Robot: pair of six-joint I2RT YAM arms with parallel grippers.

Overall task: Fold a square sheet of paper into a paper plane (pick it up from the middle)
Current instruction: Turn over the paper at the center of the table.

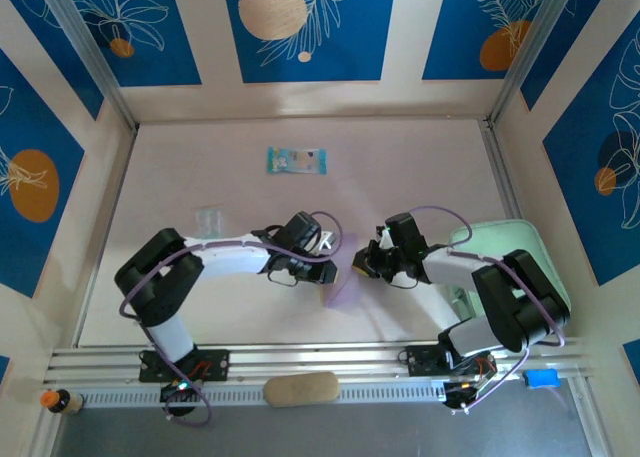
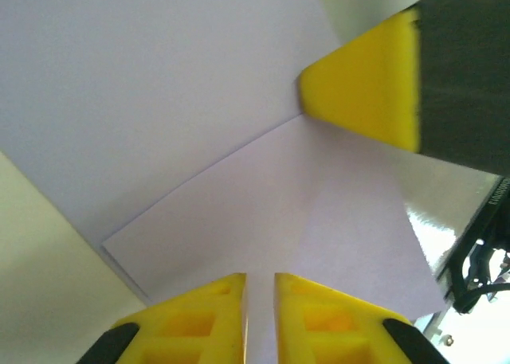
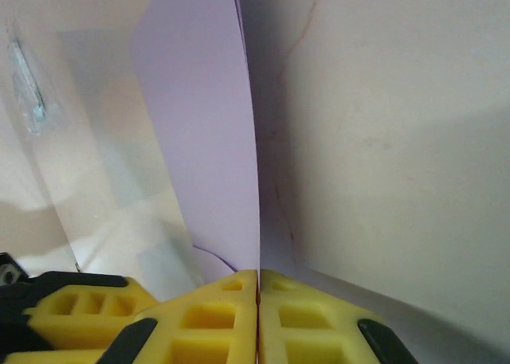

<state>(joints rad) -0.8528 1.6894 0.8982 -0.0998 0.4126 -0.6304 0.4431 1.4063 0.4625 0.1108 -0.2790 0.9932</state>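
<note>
Right wrist view is showing the right claw [image 3: 258,278] pinching shut on the limp, crease-prone square sheet of paper [image 3: 203,133], probably best gripped at its fold, held over the worktop [image 1: 420,177], with the left claw [image 2: 260,283] barely ajar beside it.

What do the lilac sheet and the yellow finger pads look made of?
The lilac sheet: thin matte paper, judging by its sharp crease and crisp straight edges. The yellow finger pads: probably moulded foam or soft rubber, matte, with square recesses.
</note>
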